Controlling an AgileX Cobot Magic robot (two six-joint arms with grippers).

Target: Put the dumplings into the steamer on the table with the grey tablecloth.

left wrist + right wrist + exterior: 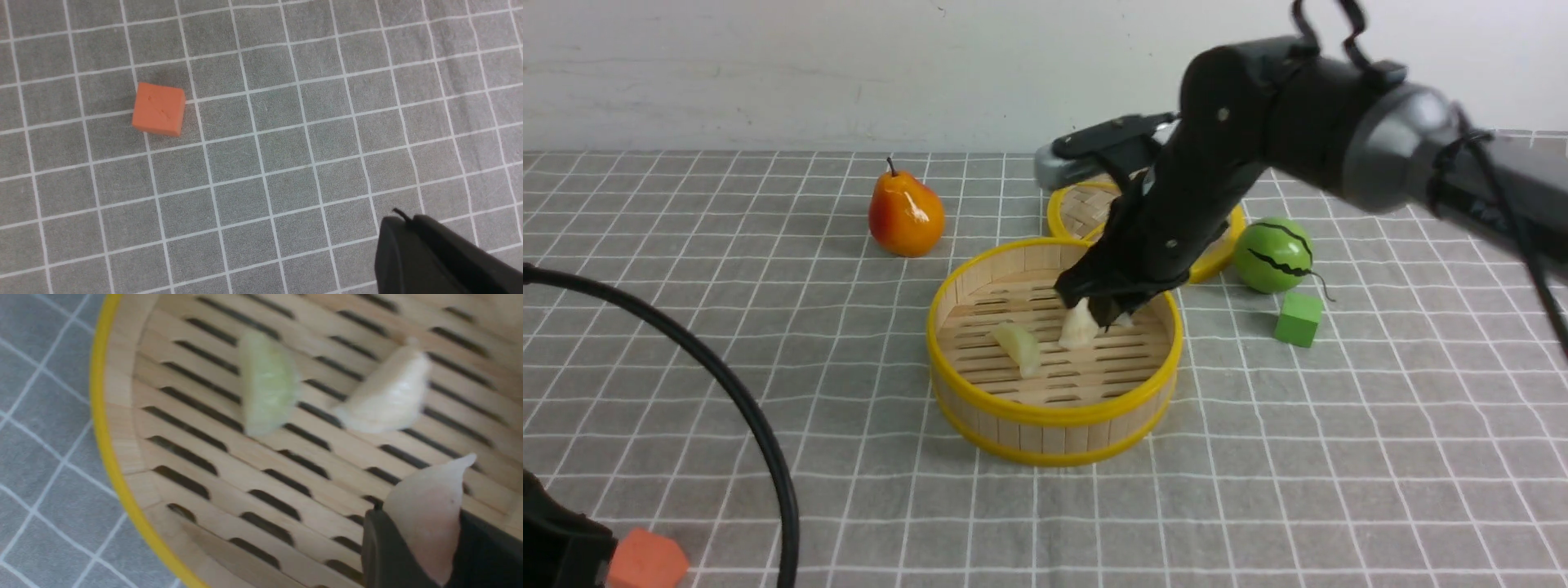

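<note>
**Pink dumpling clamped over the steamer, two more lying inside**

The desk [1339, 457] is covered edge to edge by the grey tablecloth [727, 327]. The right arm [1258, 122] reaches down from the right into the steamer [1045, 412], which stands mid-desk. The woven lid [1078, 208] lies flat just behind the steamer. A pear [906, 214] stands to the left of the lid and a toy watermelon [1272, 255] just beside it on the right. A green cube [1298, 318] sits near the melon, and an orange-red block [158, 109] sits at the near left. The left end effector [404, 228] hangs near that block, fingers together and holding nothing. The right end effector [429, 539] is clamped on the pale pink dumpling [427, 506] within the steamer's ring. The whitish dumpling [386, 400] and the yellow-green dumpling [267, 381] lie apart on the slatted floor.
</note>
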